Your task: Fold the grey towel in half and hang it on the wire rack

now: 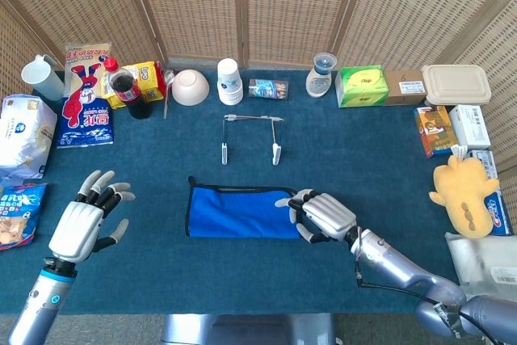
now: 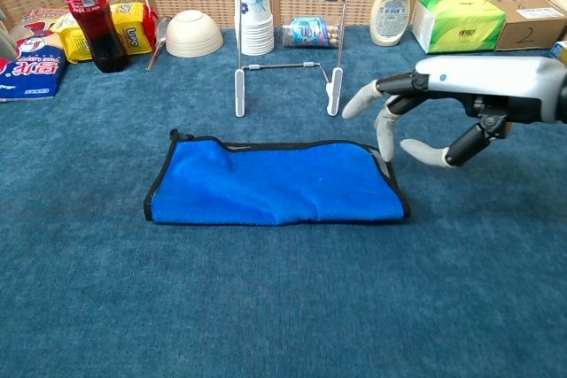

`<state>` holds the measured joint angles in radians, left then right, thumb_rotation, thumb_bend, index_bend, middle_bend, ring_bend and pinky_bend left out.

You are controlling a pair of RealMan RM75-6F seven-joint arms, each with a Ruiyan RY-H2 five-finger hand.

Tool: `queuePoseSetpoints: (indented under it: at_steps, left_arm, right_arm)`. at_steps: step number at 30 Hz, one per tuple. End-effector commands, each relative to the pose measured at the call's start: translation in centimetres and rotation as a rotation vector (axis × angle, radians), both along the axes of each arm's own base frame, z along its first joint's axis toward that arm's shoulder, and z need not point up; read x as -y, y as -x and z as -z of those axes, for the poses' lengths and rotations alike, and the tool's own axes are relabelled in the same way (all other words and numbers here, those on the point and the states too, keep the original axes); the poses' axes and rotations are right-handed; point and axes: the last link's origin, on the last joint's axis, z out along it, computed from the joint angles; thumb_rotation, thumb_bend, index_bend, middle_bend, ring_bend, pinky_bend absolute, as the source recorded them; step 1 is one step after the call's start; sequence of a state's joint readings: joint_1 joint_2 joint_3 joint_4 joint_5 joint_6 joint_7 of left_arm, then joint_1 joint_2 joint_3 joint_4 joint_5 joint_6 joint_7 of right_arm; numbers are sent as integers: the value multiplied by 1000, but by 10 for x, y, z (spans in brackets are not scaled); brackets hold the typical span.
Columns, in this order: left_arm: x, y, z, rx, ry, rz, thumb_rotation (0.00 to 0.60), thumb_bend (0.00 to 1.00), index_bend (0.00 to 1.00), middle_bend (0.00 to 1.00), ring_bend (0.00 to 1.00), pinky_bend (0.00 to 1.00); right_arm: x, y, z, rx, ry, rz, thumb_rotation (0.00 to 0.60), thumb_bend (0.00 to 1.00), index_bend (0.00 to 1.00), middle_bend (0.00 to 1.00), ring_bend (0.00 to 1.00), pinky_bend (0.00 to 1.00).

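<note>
Blue, not grey, the towel lies flat mid-table in front of the rack, its long axis running left to right, black-edged, with a little grey showing at its right end. The right hand hovers above that right end, fingers spread and curved, holding nothing; whether a fingertip touches the cloth is unclear. The left hand hangs open and empty well to the towel's left, seen only in the head view.
</note>
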<state>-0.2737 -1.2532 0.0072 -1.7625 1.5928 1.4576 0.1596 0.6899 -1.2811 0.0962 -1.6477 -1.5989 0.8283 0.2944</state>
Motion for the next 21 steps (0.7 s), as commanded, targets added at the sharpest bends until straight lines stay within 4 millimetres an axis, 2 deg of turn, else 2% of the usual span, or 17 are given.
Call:
queuePoseSetpoints:
  at_steps: [1, 6, 11, 15, 21]
  left_arm:
    - [-1, 0, 1, 2, 3, -2, 600, 240, 324, 276, 117, 12]
    - [-2, 0, 3, 6, 9, -7, 600, 239, 324, 273, 117, 9]
    - [-4, -1, 5, 7, 14, -6, 600, 240, 324, 272, 117, 2]
    - [-4, -1, 5, 7, 13, -7, 600, 239, 323, 268, 116, 0]
    - [-4, 0, 6, 8, 17, -10, 600, 240, 322, 265, 116, 0]
  right_arm:
    - [4, -2, 3, -7, 3, 2, 600, 542, 150, 454, 246, 187]
    - [7, -7, 11, -20, -5, 11, 600, 529, 103, 428, 240, 176]
    - [8, -8, 17, -57, -19, 14, 600, 515, 79, 365, 177, 97]
    - [7, -7, 19, -73, -25, 13, 600, 495, 105, 293, 122, 20]
    - [7, -9, 25, -99, -41, -1, 600, 489, 113, 280, 92, 0]
